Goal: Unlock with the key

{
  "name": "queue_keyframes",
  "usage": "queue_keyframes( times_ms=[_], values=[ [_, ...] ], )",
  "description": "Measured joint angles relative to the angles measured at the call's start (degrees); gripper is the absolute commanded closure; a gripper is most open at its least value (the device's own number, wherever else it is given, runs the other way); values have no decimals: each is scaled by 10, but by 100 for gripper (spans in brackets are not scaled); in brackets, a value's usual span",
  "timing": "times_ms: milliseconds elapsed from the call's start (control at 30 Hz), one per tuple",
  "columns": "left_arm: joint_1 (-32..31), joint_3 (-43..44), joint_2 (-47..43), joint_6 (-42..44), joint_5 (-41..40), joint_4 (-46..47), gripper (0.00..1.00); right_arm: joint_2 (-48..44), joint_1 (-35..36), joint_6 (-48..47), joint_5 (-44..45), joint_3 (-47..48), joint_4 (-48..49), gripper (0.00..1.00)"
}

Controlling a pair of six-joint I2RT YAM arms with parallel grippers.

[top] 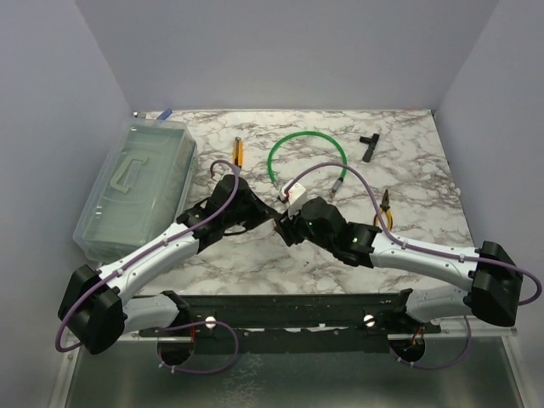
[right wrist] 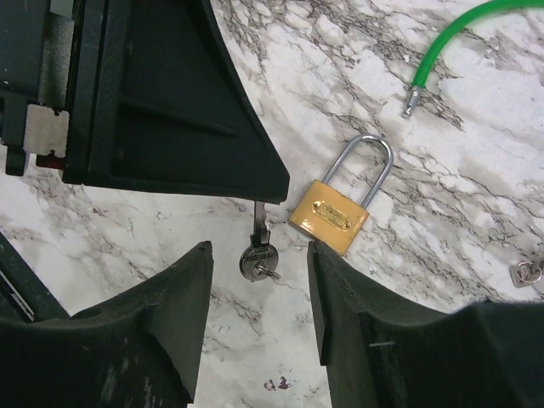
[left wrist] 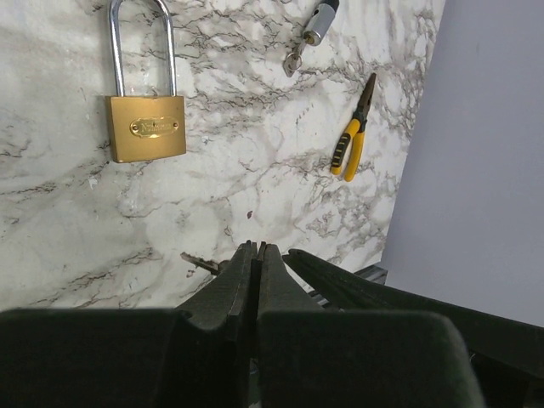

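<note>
Two robot arms meet over the middle of a white grey-veined marble table (top: 255, 263) walled in by pale panels on its left, far and right sides. The left gripper (left wrist: 257, 248) is clamped tight on the blade of a tiny silvery metal key (right wrist: 257, 257), whose round head sticks out from the fingertips. The right gripper (right wrist: 259, 248) stands about half open with a finger on each side of that head, touching nothing. Just beside them a brass padlock with a steel shackle (right wrist: 330, 217) lies flat on the marble, both shackle legs seated in the body. Bare marble runs from the grippers to the near edge, and more lies between the padlock and the right edge. There only a pair of yellow-handled pliers (top: 387, 212) breaks the room. Toward the far edge lie a green cable loop (top: 293, 140), a yellow stick-like tool (top: 239, 151) and, near the far right corner, a black T-shaped piece (top: 369, 144). A blue pen-like item (top: 166, 112) sits at the far left corner. Along the left edge stands a translucent plastic case with a carry handle (top: 136, 183), its lid down. What it holds cannot be made out through the cloudy walls.
</note>
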Motion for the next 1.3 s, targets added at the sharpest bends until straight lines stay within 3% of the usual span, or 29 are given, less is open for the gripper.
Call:
queue_keyframes(
  times_ms=[433,633,733,833,933,1100,1300],
  values=[
    [0,10,0,-2,-2,-1,100,21,4,-12,16,5,-5,65],
    [0,10,0,-3,-2,-2,100,23,8,-16,23,5,-6,84],
    [0,10,0,-3,-2,-2,100,23,8,-16,24,5,-6,99],
    [0,10,0,-3,-2,-1,100,23,11,-16,26,5,-6,100],
    [0,10,0,-3,-3,-2,90,23,12,-14,31,5,-6,100],
    [0,10,-2,-2,-3,-1,58,16,13,8,33,-5,5,100],
    [0,9,-19,17,-7,-5,39,-35,13,48,49,-59,18,100]
  ],
)
